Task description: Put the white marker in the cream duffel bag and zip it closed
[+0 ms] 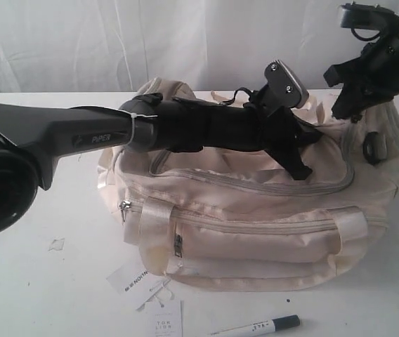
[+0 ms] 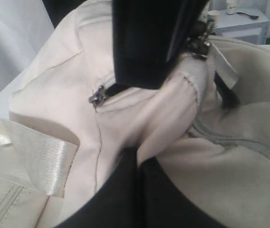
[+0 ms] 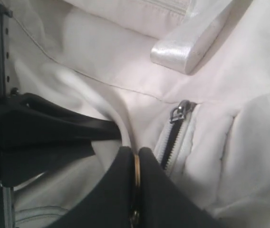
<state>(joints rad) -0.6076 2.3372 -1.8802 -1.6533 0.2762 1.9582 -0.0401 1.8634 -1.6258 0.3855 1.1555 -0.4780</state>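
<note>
Since the marker [image 1: 256, 328] is seen lying on the table [image 1: 45, 295] in front of the bag [image 1: 256, 232], nothing's been packed yet; bag cloth up top is pinched tight by the left gripper [image 2: 137, 156] and the right gripper [image 3: 136, 154] holds the zipper pull, so the zipper [image 3: 172, 142] could get snagged if that fold's dragged along

Left arm [image 1: 59, 140] matte black with a smooth moulded shell; white "PIPER" lettering [image 1: 101, 138] on its side; white band [image 1: 135, 128] around the forearm; grey wrist plate [image 1: 287, 81] with silver screws; right arm [image 1: 386, 53] black and angular, with a looped black cable [image 1: 360, 31]; left tool [image 2: 137, 161] and right tool [image 3: 135, 156] black-fingered.
</note>
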